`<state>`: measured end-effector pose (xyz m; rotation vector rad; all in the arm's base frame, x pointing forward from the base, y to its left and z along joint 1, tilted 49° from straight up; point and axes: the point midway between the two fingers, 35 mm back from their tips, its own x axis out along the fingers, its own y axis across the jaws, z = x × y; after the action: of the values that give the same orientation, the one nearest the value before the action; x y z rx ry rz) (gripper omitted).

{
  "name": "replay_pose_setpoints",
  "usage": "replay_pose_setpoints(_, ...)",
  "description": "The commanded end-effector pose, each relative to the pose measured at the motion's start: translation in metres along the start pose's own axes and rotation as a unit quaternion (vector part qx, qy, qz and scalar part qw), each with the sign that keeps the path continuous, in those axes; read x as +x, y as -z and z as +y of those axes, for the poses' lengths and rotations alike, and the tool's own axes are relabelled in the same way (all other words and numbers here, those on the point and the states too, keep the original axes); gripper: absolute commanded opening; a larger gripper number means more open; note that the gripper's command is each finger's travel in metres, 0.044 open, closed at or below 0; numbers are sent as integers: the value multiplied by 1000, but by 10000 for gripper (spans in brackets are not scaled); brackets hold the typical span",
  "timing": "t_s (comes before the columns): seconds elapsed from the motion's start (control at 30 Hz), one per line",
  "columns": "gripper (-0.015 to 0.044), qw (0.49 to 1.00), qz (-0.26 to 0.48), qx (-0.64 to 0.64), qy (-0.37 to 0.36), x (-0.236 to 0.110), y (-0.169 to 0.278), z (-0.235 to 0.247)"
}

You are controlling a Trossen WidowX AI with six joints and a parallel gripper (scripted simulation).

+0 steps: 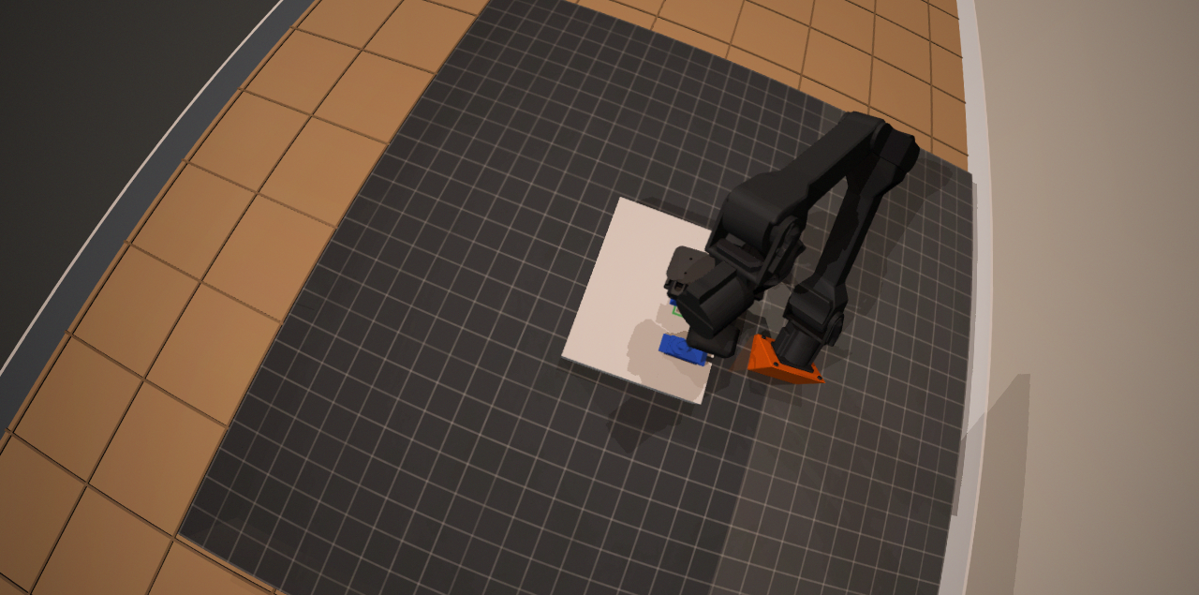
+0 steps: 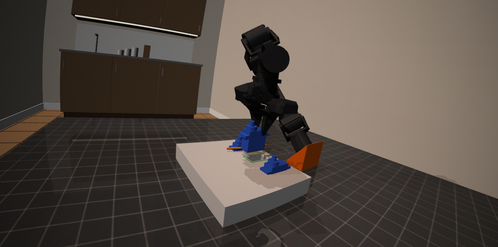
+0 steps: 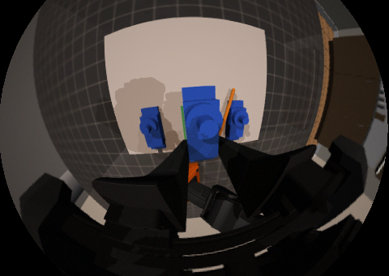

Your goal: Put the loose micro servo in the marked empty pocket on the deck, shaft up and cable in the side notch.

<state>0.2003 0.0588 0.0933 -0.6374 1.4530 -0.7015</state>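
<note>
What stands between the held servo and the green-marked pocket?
Nothing visible. The end effector holds the loose servo above the deck, just behind the marked pocket. The seated servo sits beside the pocket, not over it.
</note>
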Motion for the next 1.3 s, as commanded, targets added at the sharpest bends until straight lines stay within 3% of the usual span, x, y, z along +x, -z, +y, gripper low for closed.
replay_pose_setpoints(0.0, 0, 1000, -3, 2, -4, -2, 21, -1)
replay_pose_setpoints(1.27, 0, 1000, -4, 2, -4, 26, 23, -1)
